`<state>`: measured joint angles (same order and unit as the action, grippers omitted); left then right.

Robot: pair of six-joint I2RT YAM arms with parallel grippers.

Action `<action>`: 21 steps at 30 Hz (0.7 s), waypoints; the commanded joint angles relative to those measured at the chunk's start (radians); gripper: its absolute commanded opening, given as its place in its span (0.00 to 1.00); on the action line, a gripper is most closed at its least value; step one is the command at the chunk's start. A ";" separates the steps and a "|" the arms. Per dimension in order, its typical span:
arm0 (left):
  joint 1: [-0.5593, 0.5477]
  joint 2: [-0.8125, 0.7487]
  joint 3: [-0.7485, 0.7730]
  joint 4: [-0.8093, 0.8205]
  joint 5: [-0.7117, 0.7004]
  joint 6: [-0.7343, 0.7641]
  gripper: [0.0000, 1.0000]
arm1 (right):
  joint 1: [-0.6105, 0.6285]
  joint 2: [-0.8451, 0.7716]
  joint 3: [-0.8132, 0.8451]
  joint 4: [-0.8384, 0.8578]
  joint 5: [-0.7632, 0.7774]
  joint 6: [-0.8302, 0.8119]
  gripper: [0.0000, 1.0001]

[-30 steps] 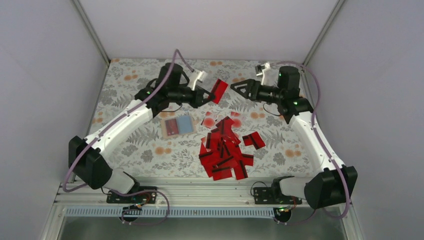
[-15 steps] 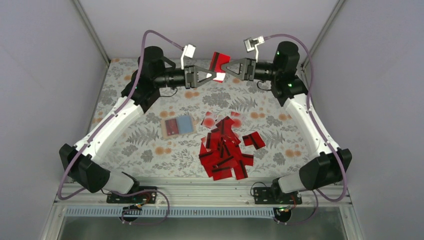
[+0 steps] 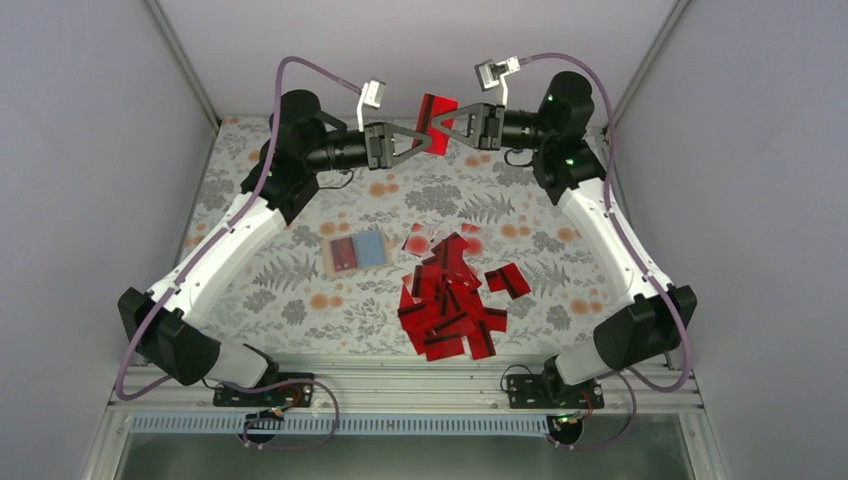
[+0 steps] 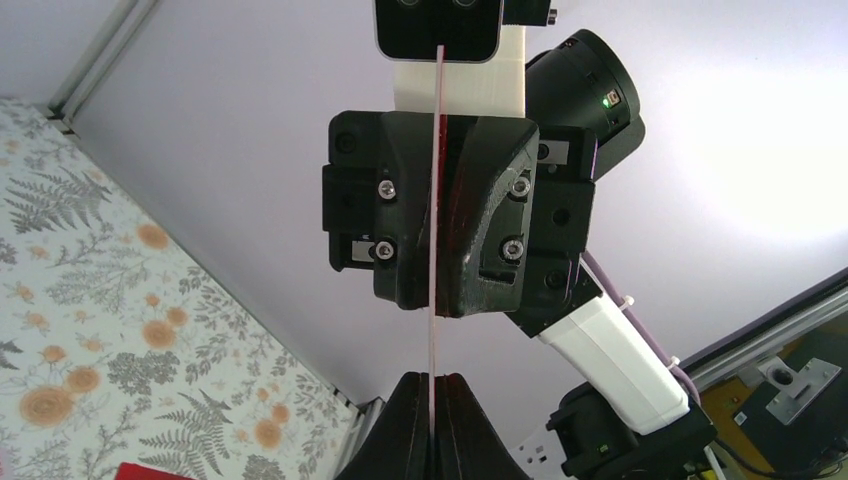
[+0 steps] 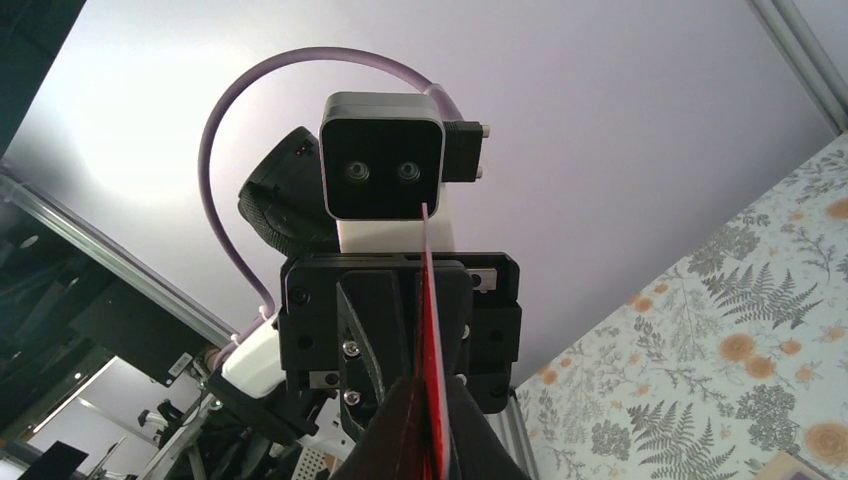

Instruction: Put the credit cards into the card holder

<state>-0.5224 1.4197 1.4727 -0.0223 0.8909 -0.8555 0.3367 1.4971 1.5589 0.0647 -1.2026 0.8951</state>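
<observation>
From above, the left gripper and right gripper both clench one red card aloft, well apart from the card holder and heaped credit cards on the floral cloth. The left wrist view shows it edge-on between both sets of jaws, faces hidden; the right wrist view likewise.

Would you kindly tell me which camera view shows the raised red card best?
The top external view: the raised card shows its red face and black stripe, pinched between the left pincer and the right pincer. Both wrist views catch it only edge-on, as a thin line.
</observation>
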 commanded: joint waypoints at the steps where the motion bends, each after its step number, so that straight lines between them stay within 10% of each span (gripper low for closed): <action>1: -0.001 -0.020 -0.010 0.054 -0.001 -0.018 0.03 | 0.021 0.016 0.046 0.037 -0.019 0.035 0.04; 21: 0.094 -0.067 -0.108 -0.099 -0.061 -0.035 0.60 | 0.021 0.144 0.020 0.030 -0.055 0.240 0.04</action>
<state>-0.4564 1.4075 1.3708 -0.1009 0.8219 -0.8894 0.3489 1.6325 1.5856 0.0677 -1.2076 1.1011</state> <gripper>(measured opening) 0.569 0.039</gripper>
